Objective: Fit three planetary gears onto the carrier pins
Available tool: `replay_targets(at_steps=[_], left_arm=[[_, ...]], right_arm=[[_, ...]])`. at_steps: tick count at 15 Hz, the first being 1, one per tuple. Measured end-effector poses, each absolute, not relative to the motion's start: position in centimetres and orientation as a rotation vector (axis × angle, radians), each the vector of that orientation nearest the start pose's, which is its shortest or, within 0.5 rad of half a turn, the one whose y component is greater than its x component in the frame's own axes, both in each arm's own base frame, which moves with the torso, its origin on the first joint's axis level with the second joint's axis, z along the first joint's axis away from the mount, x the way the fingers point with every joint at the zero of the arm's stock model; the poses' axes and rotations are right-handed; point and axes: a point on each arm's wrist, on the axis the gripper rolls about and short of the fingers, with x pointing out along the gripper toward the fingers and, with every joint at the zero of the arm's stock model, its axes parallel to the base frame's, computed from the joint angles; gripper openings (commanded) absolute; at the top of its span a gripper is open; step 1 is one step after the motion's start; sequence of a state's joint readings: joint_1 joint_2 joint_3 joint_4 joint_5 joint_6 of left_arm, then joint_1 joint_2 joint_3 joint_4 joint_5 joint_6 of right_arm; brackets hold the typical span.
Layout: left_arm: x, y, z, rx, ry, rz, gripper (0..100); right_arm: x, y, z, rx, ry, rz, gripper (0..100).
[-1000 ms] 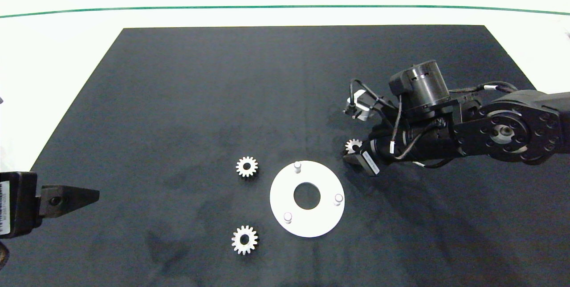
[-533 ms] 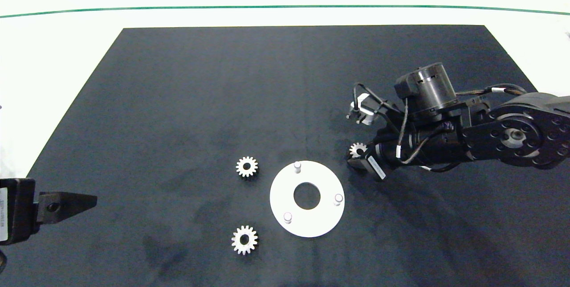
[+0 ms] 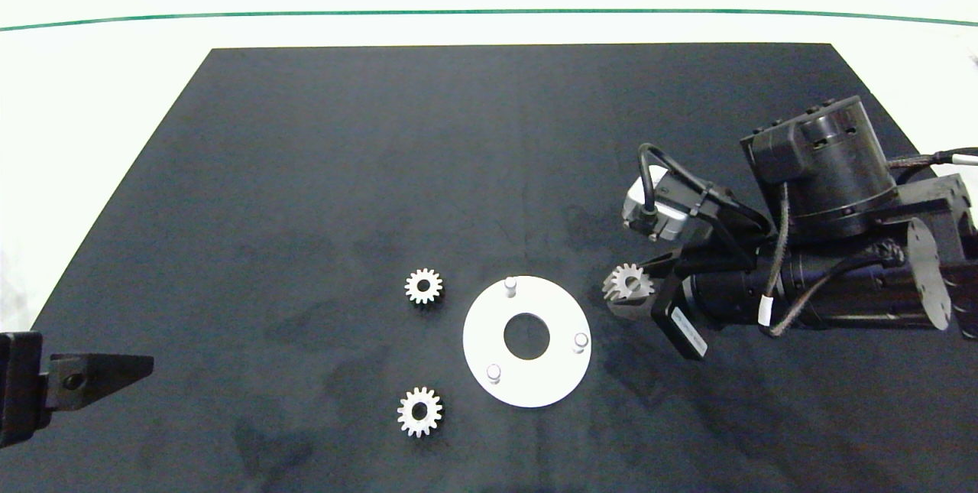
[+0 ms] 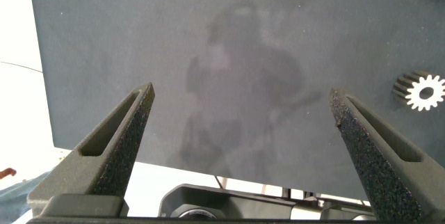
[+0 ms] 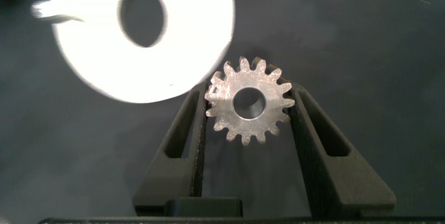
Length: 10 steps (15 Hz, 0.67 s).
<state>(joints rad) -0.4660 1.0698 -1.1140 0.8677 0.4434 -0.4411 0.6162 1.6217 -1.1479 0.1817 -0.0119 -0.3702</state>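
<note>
Right gripper (image 5: 248, 106) clamps gear (image 5: 248, 106) flat, bore axis vertical.

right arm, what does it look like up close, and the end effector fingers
The right arm is black, with a cylindrical motor housing on top, loose black cables with white tags, a silvery camera block and a white label strip. Its end effector has two flat, dark, slotted fingers. The left end effector has tapered, grainy dark fingers.

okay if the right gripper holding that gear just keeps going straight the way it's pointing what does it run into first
Probably the white disc. The right gripper, shut on a gear, points toward the disc's near edge. The pin on that side lies close to the line, but height above the disc is unclear.
</note>
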Motion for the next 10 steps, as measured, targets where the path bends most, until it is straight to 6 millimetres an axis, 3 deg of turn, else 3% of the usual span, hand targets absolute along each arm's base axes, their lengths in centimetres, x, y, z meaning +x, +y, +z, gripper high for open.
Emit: replay_targets(at_steps=[5, 10], left_arm=[[8.3, -3.1, 27.5, -0.071, 0.7, 0.141, 100], [8.1, -3.0, 27.6, -0.073, 0.692, 0.137, 100]], right_arm=[[20.5, 18.3, 22.2, -0.605, 0.503, 0.759, 19], [20.4, 18.8, 21.8, -0.616, 0.509, 0.764, 19]])
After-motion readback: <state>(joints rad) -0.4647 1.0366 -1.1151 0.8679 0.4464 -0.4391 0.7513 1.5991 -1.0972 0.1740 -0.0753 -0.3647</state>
